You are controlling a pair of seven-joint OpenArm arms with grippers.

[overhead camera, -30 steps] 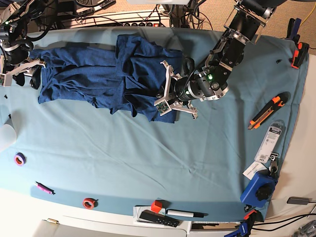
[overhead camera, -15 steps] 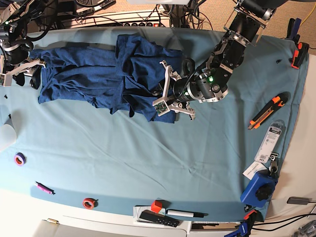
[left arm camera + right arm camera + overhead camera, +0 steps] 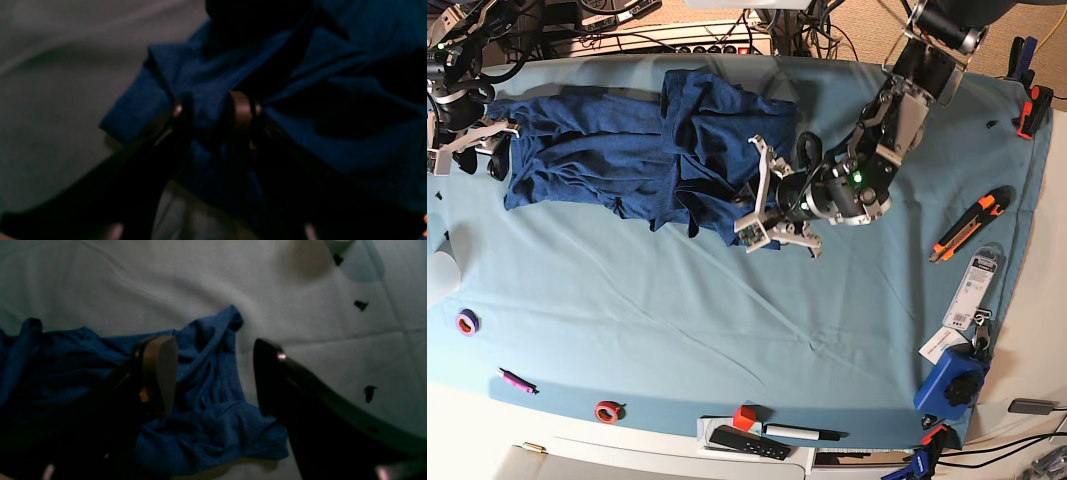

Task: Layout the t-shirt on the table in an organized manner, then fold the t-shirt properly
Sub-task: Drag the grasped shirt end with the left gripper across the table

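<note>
The navy t-shirt [image 3: 617, 150] lies crumpled and bunched along the far side of the teal table [image 3: 727, 320]. My left gripper [image 3: 753, 196] is over the shirt's right end. In the left wrist view its fingers [image 3: 181, 111] stand a little apart, and a fold of the t-shirt [image 3: 333, 150] fills the gap of the left gripper [image 3: 211, 111]. My right gripper [image 3: 479, 148] is at the shirt's left end. In the right wrist view this right gripper [image 3: 213, 373] is wide open astride a wrinkled edge of the t-shirt [image 3: 206, 426].
An orange-and-black utility knife [image 3: 967, 225], a packaged item [image 3: 972, 290] and a blue device [image 3: 952, 380] lie at the right. Tape rolls [image 3: 467, 322] [image 3: 607, 411], a pink marker [image 3: 515, 381], a red block [image 3: 744, 417] and a remote [image 3: 747, 442] line the front.
The left arm has moved only slightly over the shirt's right end, and its jaws have widened. The right arm and the shirt's left end have not moved.
</note>
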